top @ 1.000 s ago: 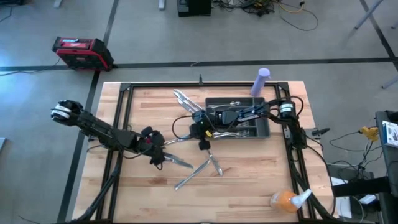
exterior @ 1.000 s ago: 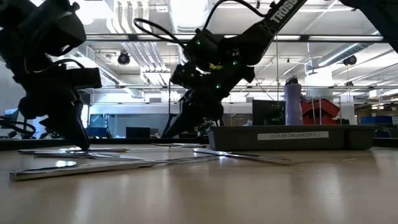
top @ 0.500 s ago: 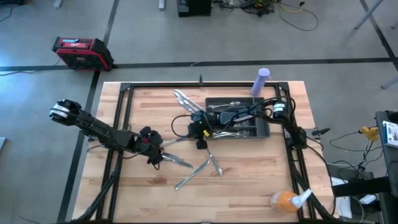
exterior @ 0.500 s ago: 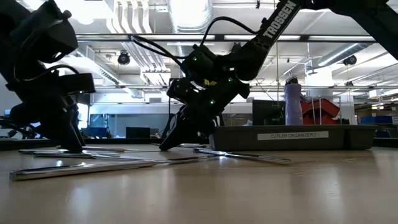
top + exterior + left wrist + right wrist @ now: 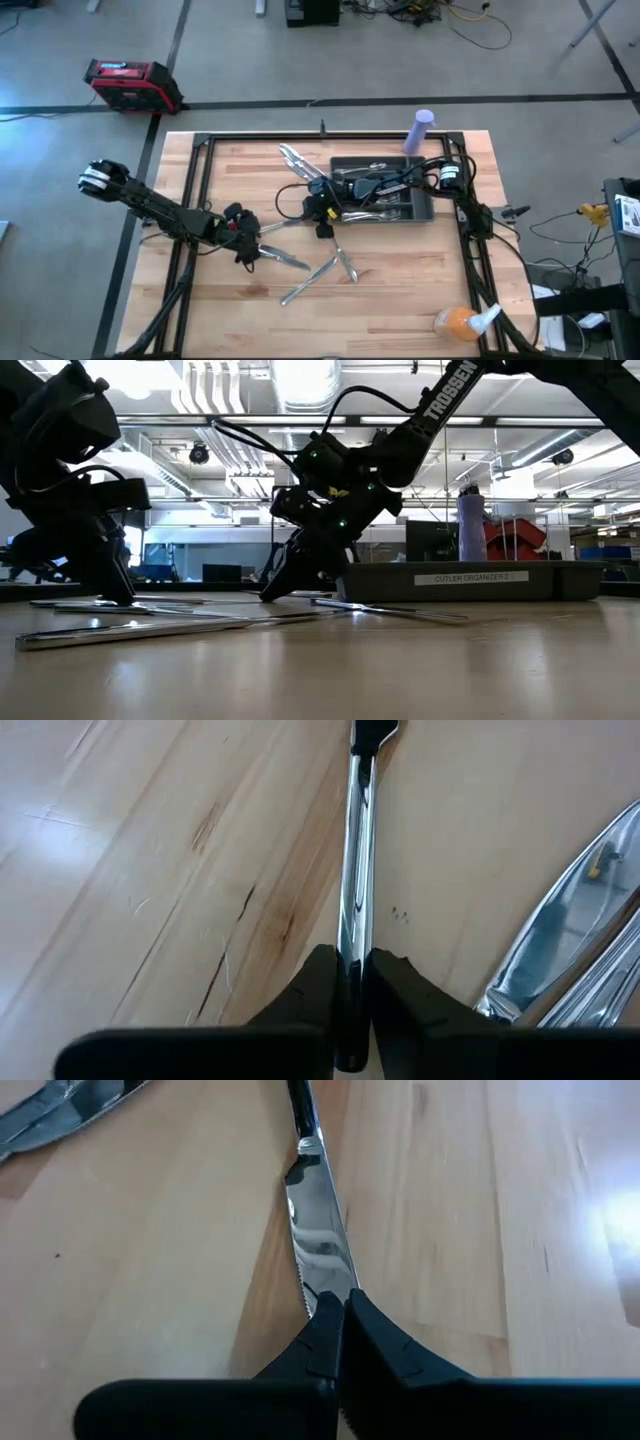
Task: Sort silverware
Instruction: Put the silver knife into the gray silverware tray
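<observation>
The left wrist view shows the left gripper (image 5: 351, 982) clamped on a slim utensil handle (image 5: 357, 870) whose long axis runs on toward twelve o'clock from the fingers. The right gripper (image 5: 336, 1342) is pinched on a knife (image 5: 318, 1230) lying likewise, just off the nine o'clock end of the tray (image 5: 424, 208). In the high view some three pieces are counted loose at the table's six o'clock side, several at the tray's eleven o'clock corner, and more in the tray, where no exact count can be made.

The right tool (image 5: 323, 228) has dropped toward the table; the left tool (image 5: 247, 256) edged slightly leftward.
</observation>
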You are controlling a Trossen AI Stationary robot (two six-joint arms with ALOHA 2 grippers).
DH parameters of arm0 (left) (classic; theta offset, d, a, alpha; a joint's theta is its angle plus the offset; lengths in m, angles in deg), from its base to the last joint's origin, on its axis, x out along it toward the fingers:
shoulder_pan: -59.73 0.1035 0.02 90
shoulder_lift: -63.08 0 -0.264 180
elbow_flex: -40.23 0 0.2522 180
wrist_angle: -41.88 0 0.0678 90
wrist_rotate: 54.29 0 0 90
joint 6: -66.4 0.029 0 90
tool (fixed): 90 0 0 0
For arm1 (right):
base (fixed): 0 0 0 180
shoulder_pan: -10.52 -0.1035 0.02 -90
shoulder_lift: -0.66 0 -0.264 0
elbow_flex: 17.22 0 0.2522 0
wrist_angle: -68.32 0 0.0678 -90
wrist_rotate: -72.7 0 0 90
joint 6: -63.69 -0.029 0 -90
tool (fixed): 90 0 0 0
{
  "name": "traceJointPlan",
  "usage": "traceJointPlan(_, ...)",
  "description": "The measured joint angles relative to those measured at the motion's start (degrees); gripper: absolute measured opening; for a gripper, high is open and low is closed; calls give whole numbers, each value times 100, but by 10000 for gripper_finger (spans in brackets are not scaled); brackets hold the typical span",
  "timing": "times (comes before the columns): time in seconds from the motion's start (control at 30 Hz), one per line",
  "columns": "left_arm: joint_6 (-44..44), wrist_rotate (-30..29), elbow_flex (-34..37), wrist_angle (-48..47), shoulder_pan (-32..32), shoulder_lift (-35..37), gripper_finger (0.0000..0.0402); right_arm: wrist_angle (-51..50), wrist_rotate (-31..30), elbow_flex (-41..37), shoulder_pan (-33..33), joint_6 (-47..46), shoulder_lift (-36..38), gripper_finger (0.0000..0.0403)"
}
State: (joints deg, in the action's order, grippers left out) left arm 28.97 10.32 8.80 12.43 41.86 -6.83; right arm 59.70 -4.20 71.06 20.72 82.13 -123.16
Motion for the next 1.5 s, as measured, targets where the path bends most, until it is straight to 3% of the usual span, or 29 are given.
traceJointPlan(0.4, 584, -235, -11, 387, 4, 79, 25, -345, 163, 280, -13, 63, 349, 4)
traceJointPlan(0.5, 643, -269, -15, 483, 4, 74, 25, -371, 506, 403, -40, 62, 288, 25)
traceJointPlan(0.77, 1121, -306, -33, 1162, 2, 87, 25, -199, 487, 737, -105, -42, -47, 107)
traceJointPlan(1.03, 1126, -516, -33, 1197, 2, 96, 25, -277, 486, 920, -144, -61, 161, 124)
traceJointPlan(1.1, 1126, -699, -33, 1267, 2, 99, 25, -795, 474, 1017, -176, 67, 311, 120)
traceJointPlan(1.17, 1147, -795, -40, 1306, 2, 156, 25, -1939, 301, 1234, -226, 276, 673, 114)
traceJointPlan(1.3, 1314, -952, -41, 1399, 53, 523, 25, -3906, -1202, 1656, -541, 545, 1725, 100)
traceJointPlan(1.37, 1563, -1148, -42, 1653, 85, 799, 25, -4462, -1654, 1623, -682, 498, 2149, 95)
traceJointPlan(1.5, 2343, -1377, -17, 2546, 154, 1344, 25, -4674, -1716, 1227, -740, -87, 2828, 94)
